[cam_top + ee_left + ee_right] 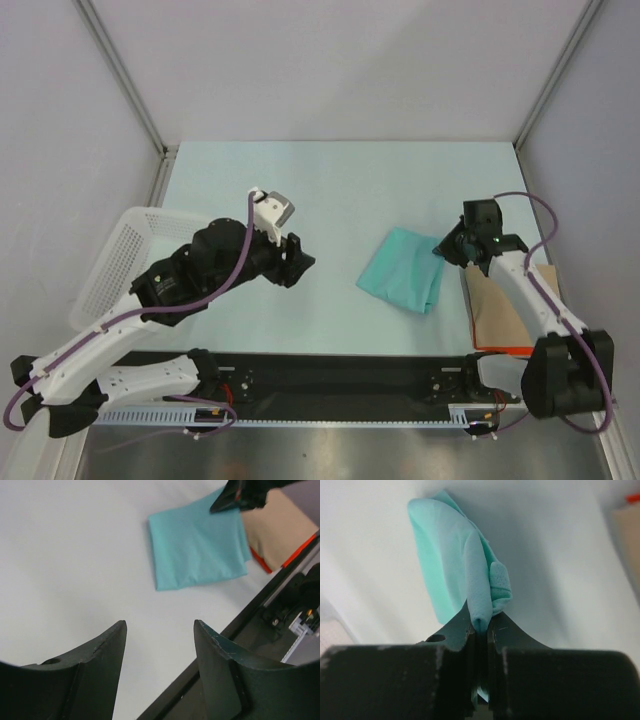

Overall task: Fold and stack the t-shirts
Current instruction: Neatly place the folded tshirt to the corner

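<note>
A folded teal t-shirt (403,270) lies on the pale table right of centre. It also shows in the left wrist view (197,545) and in the right wrist view (457,565). My right gripper (447,248) is at the shirt's right edge, shut on a fold of the cloth (481,616). My left gripper (300,262) is open and empty over bare table, well left of the shirt, with its fingers (107,650) spread apart.
A white mesh basket (115,262) stands at the left table edge. A flat brown cardboard sheet (500,310) with an orange strip under it lies at the right, next to the shirt. A black rail (340,375) runs along the near edge.
</note>
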`<action>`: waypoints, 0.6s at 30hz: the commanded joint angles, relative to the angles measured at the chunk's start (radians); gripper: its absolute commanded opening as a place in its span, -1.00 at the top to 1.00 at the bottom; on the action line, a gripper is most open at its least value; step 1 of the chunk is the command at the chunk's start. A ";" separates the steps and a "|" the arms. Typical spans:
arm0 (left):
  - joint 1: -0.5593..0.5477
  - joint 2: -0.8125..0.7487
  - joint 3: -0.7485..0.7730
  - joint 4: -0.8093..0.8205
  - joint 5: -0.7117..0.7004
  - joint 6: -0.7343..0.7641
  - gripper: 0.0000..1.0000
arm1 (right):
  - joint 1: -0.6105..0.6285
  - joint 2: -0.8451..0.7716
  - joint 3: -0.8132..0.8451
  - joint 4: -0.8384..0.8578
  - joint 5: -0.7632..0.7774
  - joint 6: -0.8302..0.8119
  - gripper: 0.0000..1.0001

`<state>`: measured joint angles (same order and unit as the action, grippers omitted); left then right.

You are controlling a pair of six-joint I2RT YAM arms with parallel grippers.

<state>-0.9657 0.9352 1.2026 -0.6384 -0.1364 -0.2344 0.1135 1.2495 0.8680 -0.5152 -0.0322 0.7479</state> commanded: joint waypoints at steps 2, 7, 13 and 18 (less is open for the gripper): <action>-0.001 -0.015 -0.078 -0.041 0.061 0.006 -0.24 | -0.021 -0.187 -0.021 -0.163 0.227 0.087 1.00; 0.013 -0.033 -0.118 0.011 0.129 0.047 -0.25 | -0.047 -0.360 -0.075 -0.170 0.320 0.087 1.00; 0.064 -0.059 -0.192 0.080 0.231 0.053 -0.24 | -0.087 -0.395 -0.003 -0.200 0.357 0.070 1.00; 0.085 -0.056 -0.213 0.106 0.284 0.060 -0.24 | -0.106 -0.328 0.094 -0.220 0.390 0.064 1.00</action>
<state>-0.8967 0.8894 0.9977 -0.5919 0.0818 -0.1997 0.0147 0.9085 0.8825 -0.7422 0.2871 0.8104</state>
